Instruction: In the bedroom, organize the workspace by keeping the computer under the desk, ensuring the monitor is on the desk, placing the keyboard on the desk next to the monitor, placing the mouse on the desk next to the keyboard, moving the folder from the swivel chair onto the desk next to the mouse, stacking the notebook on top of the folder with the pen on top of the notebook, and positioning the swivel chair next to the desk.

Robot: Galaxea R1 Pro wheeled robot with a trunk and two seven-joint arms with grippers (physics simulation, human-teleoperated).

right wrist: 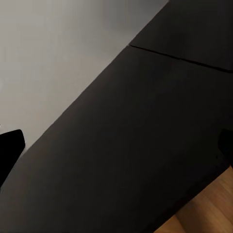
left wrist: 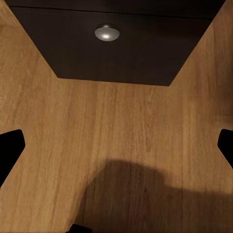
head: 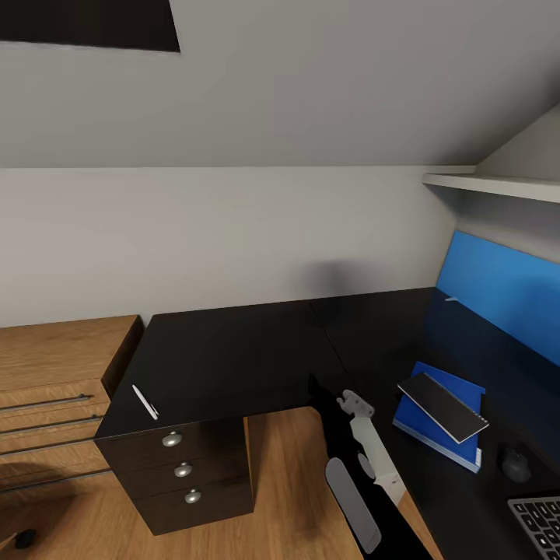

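The black L-shaped desk (head: 233, 350) fills the middle of the head view. A white pen (head: 145, 402) lies near its left edge, above the drawers. At the right, a dark notebook (head: 443, 406) rests on the blue folder (head: 460, 383). The dark mouse (head: 515, 464) sits just nearer me than them, and a corner of the keyboard (head: 540, 525) shows nearer still. My right arm (head: 365, 447) hangs by the desk's inner corner; the right gripper (right wrist: 116, 150) is open over the desk top (right wrist: 145, 121). My left gripper (left wrist: 116, 150) is open above the wood floor. Monitor and computer are out of view; only a caster of the swivel chair shows.
Dark drawers (head: 183, 470) with round knobs stand under the desk's left end; one knob (left wrist: 107, 33) faces the left wrist. A low light-wood cabinet (head: 54, 365) adjoins at the left. A blue back panel (head: 505, 288) and a white shelf (head: 498, 185) line the right wall.
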